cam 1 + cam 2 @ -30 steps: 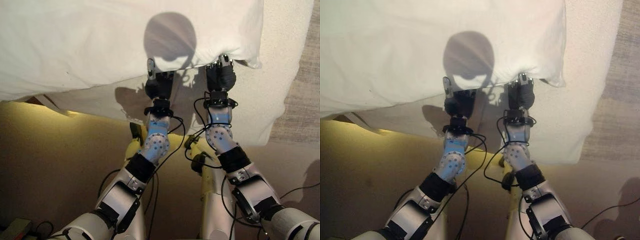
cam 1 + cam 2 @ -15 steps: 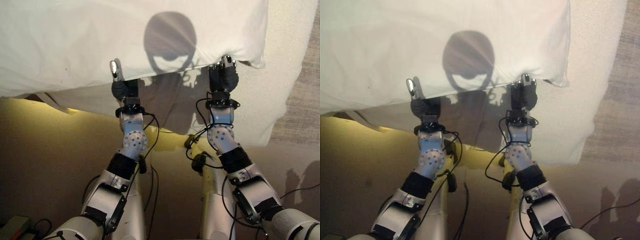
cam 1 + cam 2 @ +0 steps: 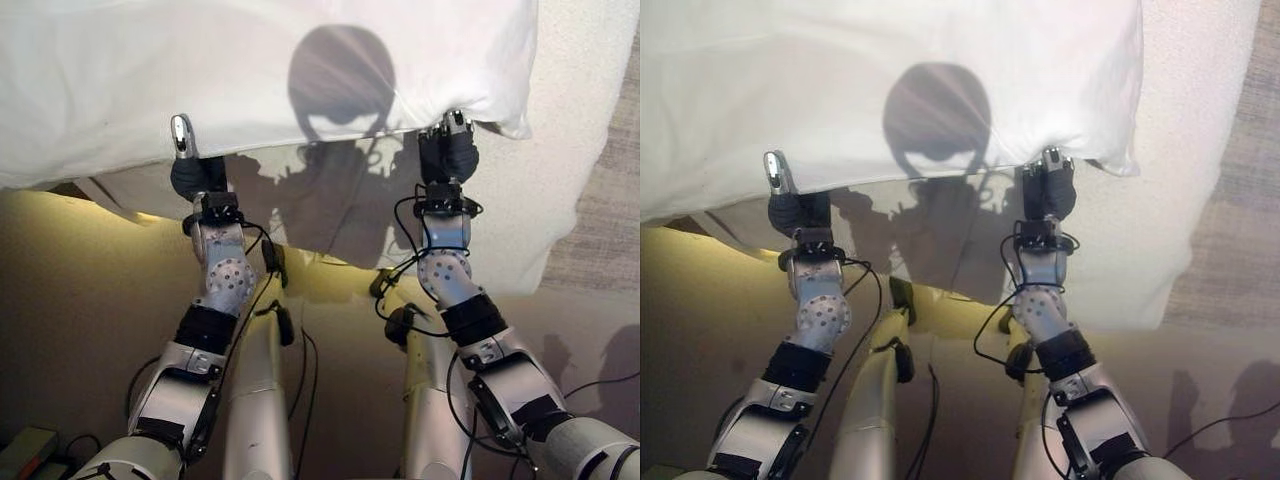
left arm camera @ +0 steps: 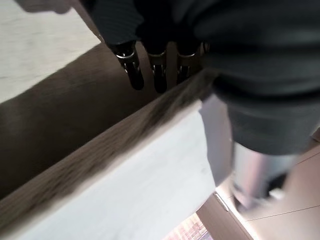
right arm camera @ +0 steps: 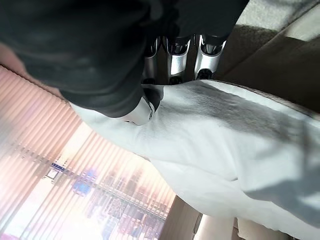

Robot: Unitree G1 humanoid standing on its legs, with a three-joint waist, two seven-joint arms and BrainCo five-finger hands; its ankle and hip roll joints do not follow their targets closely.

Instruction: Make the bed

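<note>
A white duvet lies across the bed, its near edge facing me and its corner at the right. My right hand is at that edge near the corner; in the right wrist view its fingers and thumb are curled and pinch the white cloth. My left hand is at the same edge, well to the left. Its thumb stands up over the duvet's top. In the left wrist view its fingers reach out fairly straight under the white edge, not closed on it.
Under the duvet a cream textured blanket hangs down the bed's side in front of me. Beige floor lies below, with a small box at the lower left. A grey-brown woven surface shows at the right.
My left hand has slid to the left along the duvet's near edge, away from the right hand. The right hand has stayed by the corner with its hold on the cloth.
</note>
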